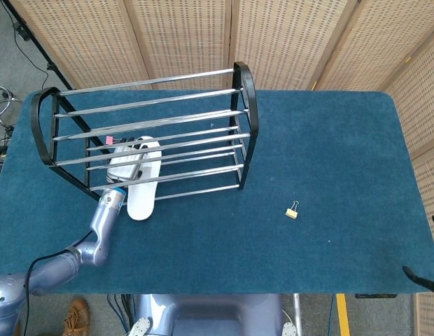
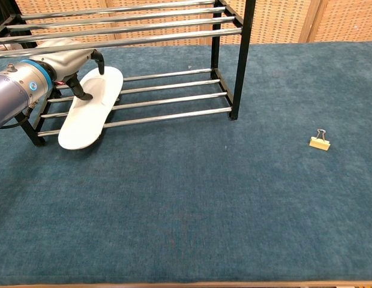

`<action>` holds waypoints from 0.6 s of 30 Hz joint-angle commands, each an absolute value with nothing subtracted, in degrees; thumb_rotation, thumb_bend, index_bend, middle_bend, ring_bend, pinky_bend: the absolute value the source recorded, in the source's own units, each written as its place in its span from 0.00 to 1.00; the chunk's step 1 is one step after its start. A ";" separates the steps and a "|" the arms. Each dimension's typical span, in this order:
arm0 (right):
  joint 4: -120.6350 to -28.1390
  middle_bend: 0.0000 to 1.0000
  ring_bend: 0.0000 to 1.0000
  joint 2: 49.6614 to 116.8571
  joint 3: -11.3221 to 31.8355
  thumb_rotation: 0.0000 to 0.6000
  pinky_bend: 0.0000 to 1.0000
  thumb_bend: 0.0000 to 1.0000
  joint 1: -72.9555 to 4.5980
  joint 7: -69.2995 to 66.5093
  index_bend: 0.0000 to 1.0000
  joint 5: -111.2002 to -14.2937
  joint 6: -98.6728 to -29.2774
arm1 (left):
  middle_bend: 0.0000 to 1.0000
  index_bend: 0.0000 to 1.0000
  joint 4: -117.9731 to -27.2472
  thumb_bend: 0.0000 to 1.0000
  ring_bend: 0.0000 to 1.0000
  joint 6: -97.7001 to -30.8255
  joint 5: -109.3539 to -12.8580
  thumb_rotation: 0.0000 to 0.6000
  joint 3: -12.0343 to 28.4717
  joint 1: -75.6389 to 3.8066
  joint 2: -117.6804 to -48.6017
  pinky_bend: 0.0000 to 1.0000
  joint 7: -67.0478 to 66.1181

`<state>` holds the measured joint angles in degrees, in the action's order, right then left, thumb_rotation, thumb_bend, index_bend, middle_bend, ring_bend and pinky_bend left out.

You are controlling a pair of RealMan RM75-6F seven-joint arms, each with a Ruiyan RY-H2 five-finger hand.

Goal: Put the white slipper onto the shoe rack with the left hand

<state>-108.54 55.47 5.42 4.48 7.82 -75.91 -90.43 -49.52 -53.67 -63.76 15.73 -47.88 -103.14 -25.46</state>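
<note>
left hand (image 1: 127, 166) on white slipper (image 1: 142, 189), seemingly partway into shoe rack (image 1: 248, 98).

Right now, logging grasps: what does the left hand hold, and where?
The left hand rests fingers on the white slipper near its far end on the shoe rack; a closed grip cannot be told.

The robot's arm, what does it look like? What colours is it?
The left arm is a shiny silver-grey tube with rounded joints, a bright blue ring at the wrist and a black cable near its elbow. The left hand has a pale grey shell and black fingertips. The right arm isn't showing.
</note>
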 commanded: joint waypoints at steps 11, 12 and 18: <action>-108.55 0.00 0.00 55.44 5.41 1.00 0.00 0.00 4.49 7.78 0.00 -75.97 -90.46 | 0.14 0.25 -52.84 0.07 0.09 -53.93 -62.22 1.00 15.69 -47.46 -101.43 0.23 -27.67; -108.55 0.00 0.00 55.44 5.40 1.00 0.00 0.00 4.49 7.81 0.00 -75.98 -90.46 | 0.14 0.25 -52.99 0.07 0.08 -53.98 -62.19 1.00 15.63 -47.42 -101.37 0.23 -27.79; -108.62 0.00 0.00 55.46 5.37 1.00 0.00 0.00 4.47 7.93 0.00 -75.99 -90.42 | 0.14 0.24 -53.92 0.07 0.07 -54.42 -62.14 1.00 15.02 -47.20 -101.28 0.22 -28.92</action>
